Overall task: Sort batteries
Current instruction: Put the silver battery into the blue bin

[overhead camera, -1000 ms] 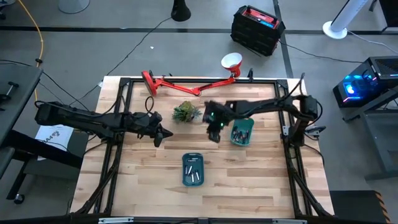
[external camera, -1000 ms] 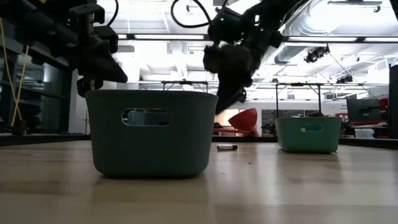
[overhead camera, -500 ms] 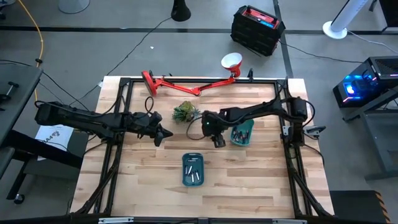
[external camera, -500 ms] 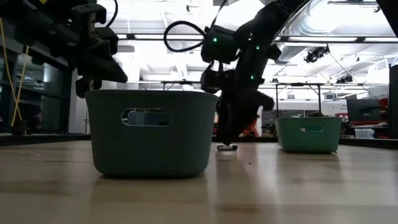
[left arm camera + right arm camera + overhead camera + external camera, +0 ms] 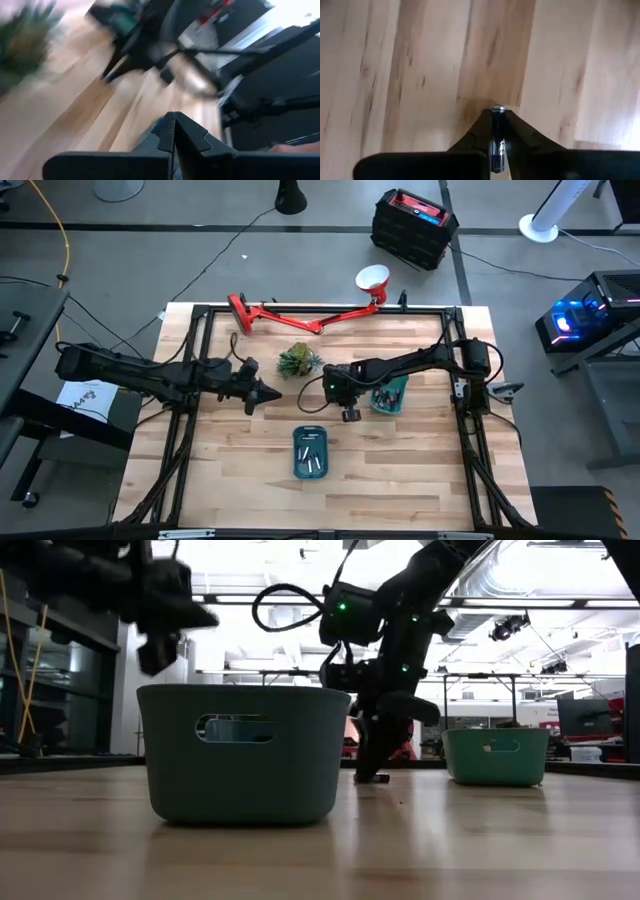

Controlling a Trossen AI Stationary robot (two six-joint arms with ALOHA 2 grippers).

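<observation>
Lowered since a second ago, the right gripper now pinches a battery at the table, between the near tray and far tray. Left gripper closed, waiting left of centre.

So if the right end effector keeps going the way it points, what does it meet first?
The bare table, most likely: the right end effector, shut on a battery, points down at the wood, apparently just above it.

Left wrist view smeared by blur; batteries in the trays too small to tell apart.
</observation>
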